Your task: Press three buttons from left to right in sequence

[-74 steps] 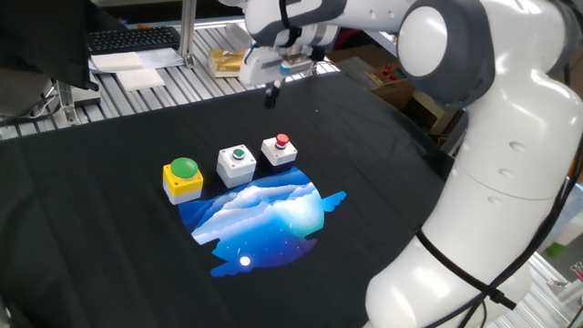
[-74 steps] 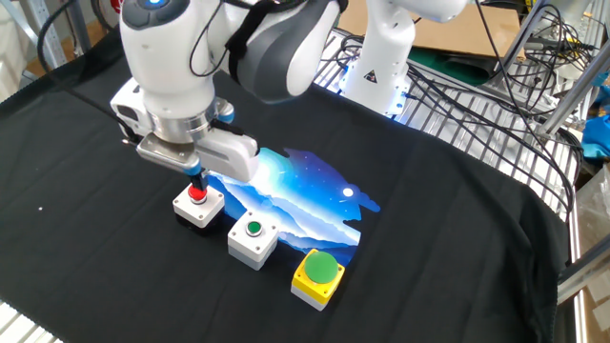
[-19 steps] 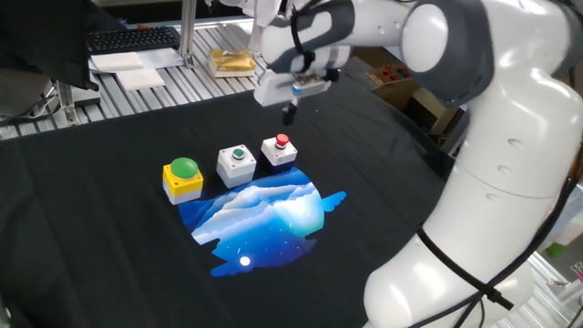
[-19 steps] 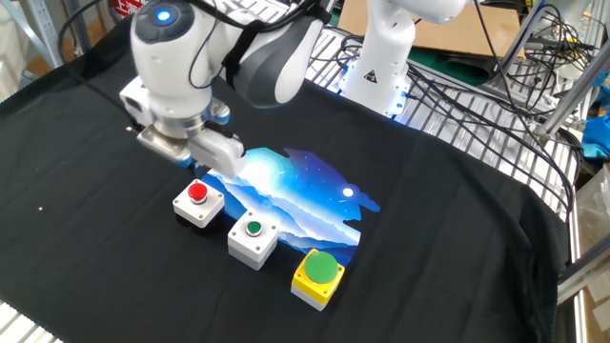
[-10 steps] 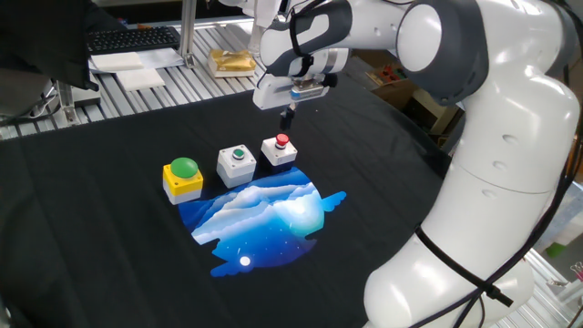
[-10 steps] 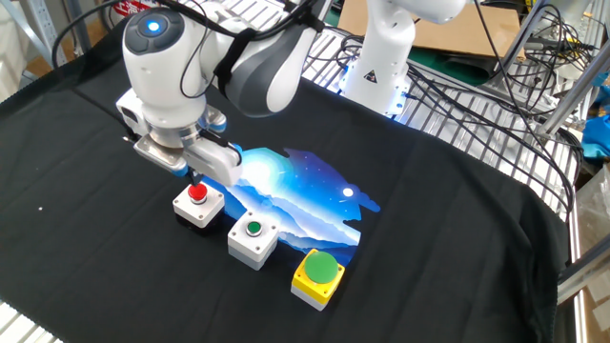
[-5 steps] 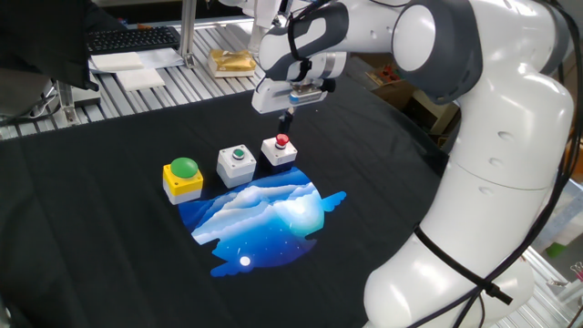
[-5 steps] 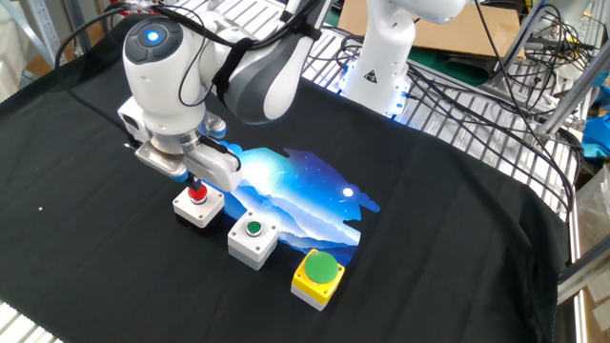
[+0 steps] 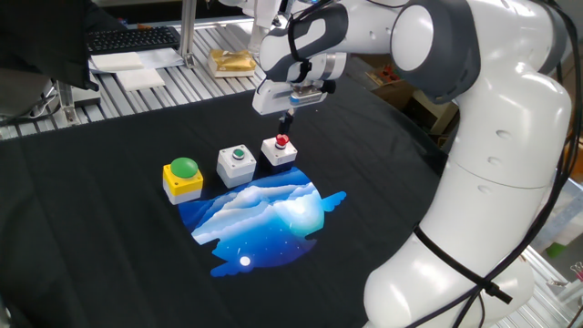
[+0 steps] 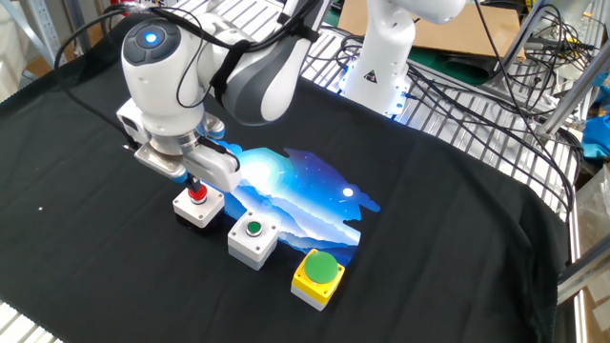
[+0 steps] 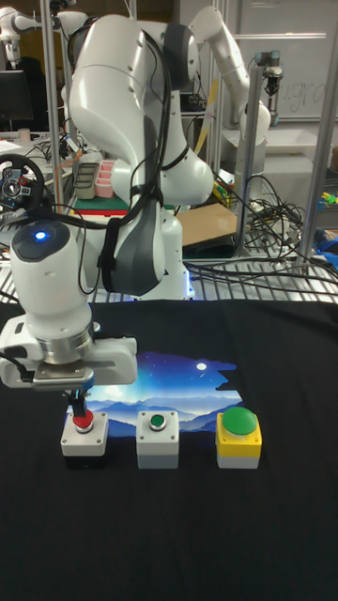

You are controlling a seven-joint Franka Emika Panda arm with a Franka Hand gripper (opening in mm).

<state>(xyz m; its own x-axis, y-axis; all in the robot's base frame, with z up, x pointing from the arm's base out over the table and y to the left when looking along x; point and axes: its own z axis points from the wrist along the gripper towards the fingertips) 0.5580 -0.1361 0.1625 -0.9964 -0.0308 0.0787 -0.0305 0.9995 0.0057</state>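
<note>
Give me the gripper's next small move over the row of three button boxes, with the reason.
Probably a short straight push down. The gripper hangs right over the white box with the small red button, its tip at or nearly on the red cap; whether they touch is unclear. No sideways correction seems needed. The white box with the small green button and the yellow box with the big green dome stand apart from it.

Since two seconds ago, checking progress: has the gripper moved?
Yes. The gripper has come down toward the red button and now sits right at it.
</note>
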